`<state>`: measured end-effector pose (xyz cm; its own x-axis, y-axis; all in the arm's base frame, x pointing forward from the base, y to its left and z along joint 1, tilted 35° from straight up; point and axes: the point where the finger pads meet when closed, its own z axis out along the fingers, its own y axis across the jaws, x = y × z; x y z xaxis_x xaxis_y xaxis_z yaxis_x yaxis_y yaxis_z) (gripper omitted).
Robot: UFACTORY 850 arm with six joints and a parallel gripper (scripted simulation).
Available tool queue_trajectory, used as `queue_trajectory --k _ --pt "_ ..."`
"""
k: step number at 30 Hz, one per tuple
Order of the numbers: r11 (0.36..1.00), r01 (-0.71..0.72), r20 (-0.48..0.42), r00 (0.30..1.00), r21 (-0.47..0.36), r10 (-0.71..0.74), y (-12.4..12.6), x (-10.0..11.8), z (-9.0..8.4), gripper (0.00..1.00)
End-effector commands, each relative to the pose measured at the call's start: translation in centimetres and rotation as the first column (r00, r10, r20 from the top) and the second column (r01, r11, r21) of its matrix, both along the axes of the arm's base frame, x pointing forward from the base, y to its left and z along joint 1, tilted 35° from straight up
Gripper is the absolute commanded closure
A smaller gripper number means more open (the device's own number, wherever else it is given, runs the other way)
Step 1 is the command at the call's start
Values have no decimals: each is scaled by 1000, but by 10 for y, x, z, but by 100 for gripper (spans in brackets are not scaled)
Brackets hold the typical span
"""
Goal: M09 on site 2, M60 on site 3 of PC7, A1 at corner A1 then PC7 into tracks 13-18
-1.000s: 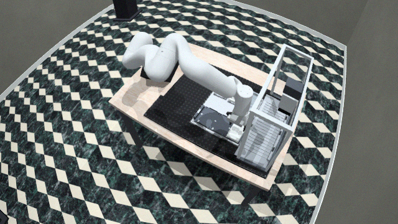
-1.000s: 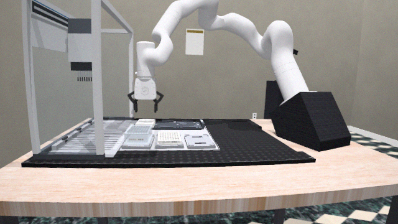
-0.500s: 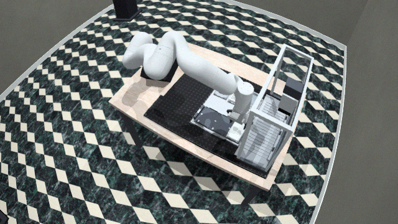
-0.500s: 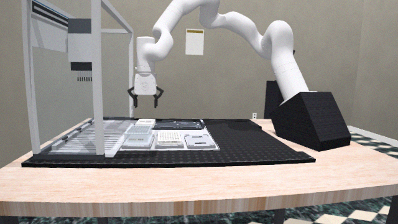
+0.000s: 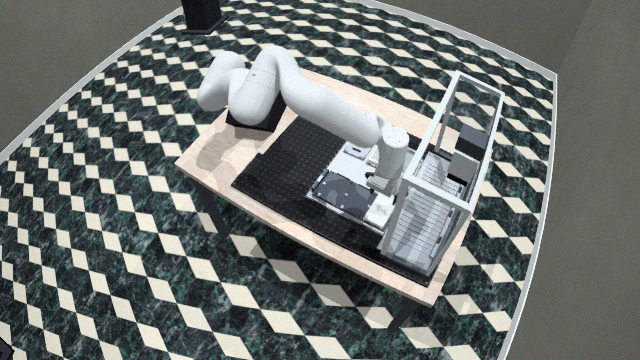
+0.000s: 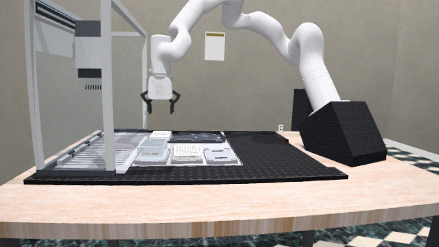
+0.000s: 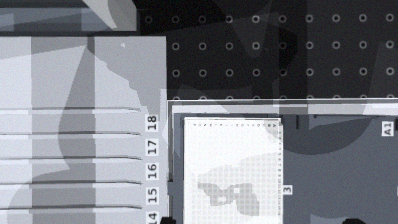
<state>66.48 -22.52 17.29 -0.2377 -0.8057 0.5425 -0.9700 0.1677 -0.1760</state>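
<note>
In the exterior view the arm (image 6: pixel 260 24) arches from its black base (image 6: pixel 343 132) at right over to left of centre, where the gripper (image 6: pixel 160 110) hangs pointing straight down, high above the surface (image 6: pixel 219 202); its jaws stand fully apart and hold nothing. Below it and slightly behind, at mid-frame, a white plate, M60 (image 6: pixel 160 134), lies on the left end of the dark carrier PC7 (image 6: pixel 197 138). The wrist view, looking down, shows M60 (image 7: pixel 232 170) in the lower centre, a fine-grid plate beside a small tag reading 3, inside the carrier's locators; it looks flat, though its lower edge is cut off by the frame. An A1 mark (image 7: pixel 387 128) sits on the carrier at the right edge of that view, well apart from the plate, and PC7 (image 7: pixel 340 175) shows bare grey between them. To the left of the plate, the track numbers 14 to 18 (image 7: pixel 152 170) run down the apron edge, with the rails (image 7: pixel 70 160) stretching off to the left. In front of the carrier in the exterior view, a row of three nests holds the deep-well block M09 (image 6: pixel 152 151) at left, M06 (image 6: pixel 186 152) in the middle, and nest S1 (image 6: pixel 220 155) at right with no plate in it. The white instrument frame (image 6: pixel 107 86) stands at far left over the rails.
</note>
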Motion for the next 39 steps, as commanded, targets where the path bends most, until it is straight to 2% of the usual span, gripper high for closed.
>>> queue_trajectory --k 1,10,23,37,39 --pt "1000 -1 2 1000 0 1 3 0 5 0" --pt "1000 -1 2 1000 0 1 10 0 15 0" --pt "1000 -1 2 1000 0 1 10 0 15 0" --pt "1000 11 9 1000 1 -11 71 14 -17 0" --pt "1000 11 9 1000 1 -11 71 14 -17 0"
